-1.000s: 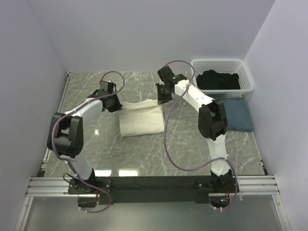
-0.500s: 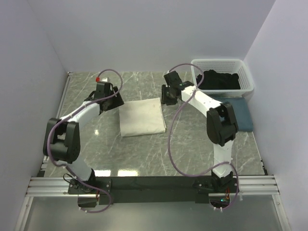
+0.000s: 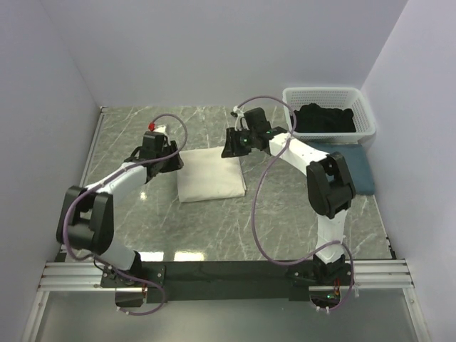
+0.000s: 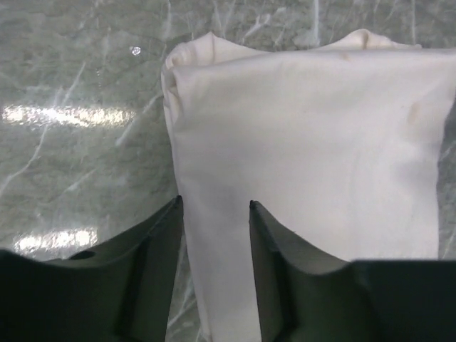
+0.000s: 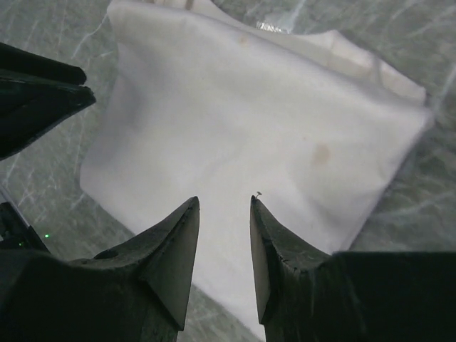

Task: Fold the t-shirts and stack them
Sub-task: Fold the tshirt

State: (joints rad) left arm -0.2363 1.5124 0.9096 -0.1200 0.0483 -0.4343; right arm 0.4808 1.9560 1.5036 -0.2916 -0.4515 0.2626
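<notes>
L hand (image 4: 214,206): jaws part-open, nothing btw them, over left edge of folded cream-white t-shirt (image 4: 306,157). R hand (image 5: 224,203): narrow gap, empty, over shirt's far right corner. Shirt lies flat mid tabletop (image 3: 278,206). Slate-blue t-shirt (image 3: 360,171) at right edge, black t-shirt (image 3: 324,119) in basket (image 3: 328,92).

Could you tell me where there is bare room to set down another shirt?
Bare marble lies between the cream shirt and the arm bases, and along the back wall left of the basket. The right side is crowded: blue shirt, basket, right arm.
</notes>
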